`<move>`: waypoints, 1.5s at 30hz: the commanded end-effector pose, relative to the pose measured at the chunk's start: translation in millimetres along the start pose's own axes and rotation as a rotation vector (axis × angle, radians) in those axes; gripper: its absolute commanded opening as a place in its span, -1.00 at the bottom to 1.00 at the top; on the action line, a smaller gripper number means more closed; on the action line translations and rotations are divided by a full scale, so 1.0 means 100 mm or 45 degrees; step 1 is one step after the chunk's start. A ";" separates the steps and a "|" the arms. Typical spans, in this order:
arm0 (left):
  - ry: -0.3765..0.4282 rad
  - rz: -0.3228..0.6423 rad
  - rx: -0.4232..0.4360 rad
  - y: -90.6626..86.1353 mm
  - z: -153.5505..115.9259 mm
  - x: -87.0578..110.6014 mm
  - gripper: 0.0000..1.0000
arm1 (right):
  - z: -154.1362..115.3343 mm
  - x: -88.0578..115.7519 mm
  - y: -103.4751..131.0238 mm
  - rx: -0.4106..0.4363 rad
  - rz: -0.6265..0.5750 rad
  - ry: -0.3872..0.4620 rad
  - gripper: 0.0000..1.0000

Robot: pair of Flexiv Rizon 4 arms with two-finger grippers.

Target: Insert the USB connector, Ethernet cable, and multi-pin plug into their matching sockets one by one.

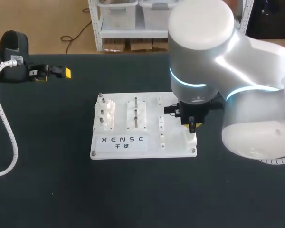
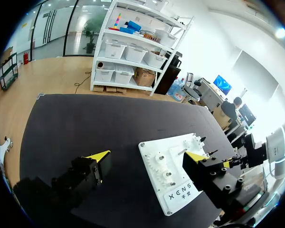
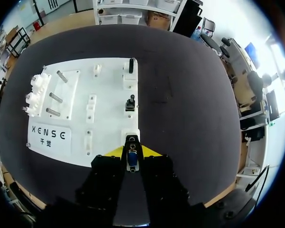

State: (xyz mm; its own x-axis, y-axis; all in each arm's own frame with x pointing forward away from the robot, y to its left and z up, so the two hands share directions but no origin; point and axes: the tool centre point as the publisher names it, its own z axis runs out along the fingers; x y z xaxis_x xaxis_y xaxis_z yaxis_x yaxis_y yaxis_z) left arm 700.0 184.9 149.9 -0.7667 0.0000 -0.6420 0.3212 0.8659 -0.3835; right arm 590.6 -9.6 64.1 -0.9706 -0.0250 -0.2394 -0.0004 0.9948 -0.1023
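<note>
Black table (image 1: 47,180), white socket board (image 1: 173,142) lying flat near its middle.

Right arm comes in over the board's right-hand side. Right claw (image 3: 131,153) points down at the board's near right corner and is clamped on a small plug (image 3: 131,159), one yellow tip on each side of it. The plug stands upright with a blue face showing; which of the three connectors it is, I cannot tell. Its lower end is directly over a white socket block (image 3: 129,135) at that corner; whether it touches the block is not clear.

Farther along the same column of the board, two black plugs (image 3: 130,102) (image 3: 131,65) sit in their own blocks.

On the board's left part there is a white block with three upright pegs (image 1: 107,114), and beside it a plate with three rods (image 1: 136,111).

Left claw (image 1: 53,74) is at the table's far left, well apart from the board. Its fingers (image 2: 97,155) are spread wide with nothing between them.
</note>
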 end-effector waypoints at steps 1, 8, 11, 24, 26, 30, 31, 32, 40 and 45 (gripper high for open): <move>0.000 0.000 0.000 0.00 0.00 0.00 1.00 | 0.04 0.04 -0.02 0.002 0.002 -0.001 -1.00; 0.000 0.000 0.000 0.00 0.00 0.00 1.00 | 0.10 0.07 -0.03 0.004 0.021 0.013 -1.00; 0.000 0.000 0.000 0.00 0.00 0.00 1.00 | 0.15 0.07 -0.04 -0.007 0.042 0.026 -1.00; 0.000 0.000 0.000 0.00 0.00 0.00 1.00 | 0.45 0.07 0.03 -0.073 0.065 0.127 -1.00; 0.000 0.000 0.000 0.00 0.00 0.00 1.00 | 0.51 0.07 0.06 -0.074 0.059 0.141 -1.00; 0.000 0.000 0.000 0.00 0.00 0.00 1.00 | 0.61 0.08 0.09 -0.069 0.044 0.190 -1.00; 0.000 0.000 0.000 0.00 0.00 0.00 1.00 | 0.63 0.08 0.09 -0.072 0.038 0.199 -1.00; 0.000 0.000 0.000 0.00 0.00 0.00 1.00 | 0.65 0.08 0.09 -0.071 0.034 0.203 -1.00; 0.000 0.000 0.000 0.00 0.00 0.00 1.00 | 0.68 0.09 0.07 -0.077 0.028 0.224 -1.00; 0.000 0.000 0.000 0.00 0.00 0.00 1.00 | 0.57 0.05 0.04 -0.089 0.016 0.194 -0.55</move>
State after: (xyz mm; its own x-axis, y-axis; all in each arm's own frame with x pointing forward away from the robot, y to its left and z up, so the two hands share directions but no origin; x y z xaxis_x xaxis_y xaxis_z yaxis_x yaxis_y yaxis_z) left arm 700.0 184.9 149.9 -0.7667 0.0000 -0.6420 0.3212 0.8659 -0.3835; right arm 594.4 -9.2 59.2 -0.9973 -0.0048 -0.0733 -0.0020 0.9993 -0.0379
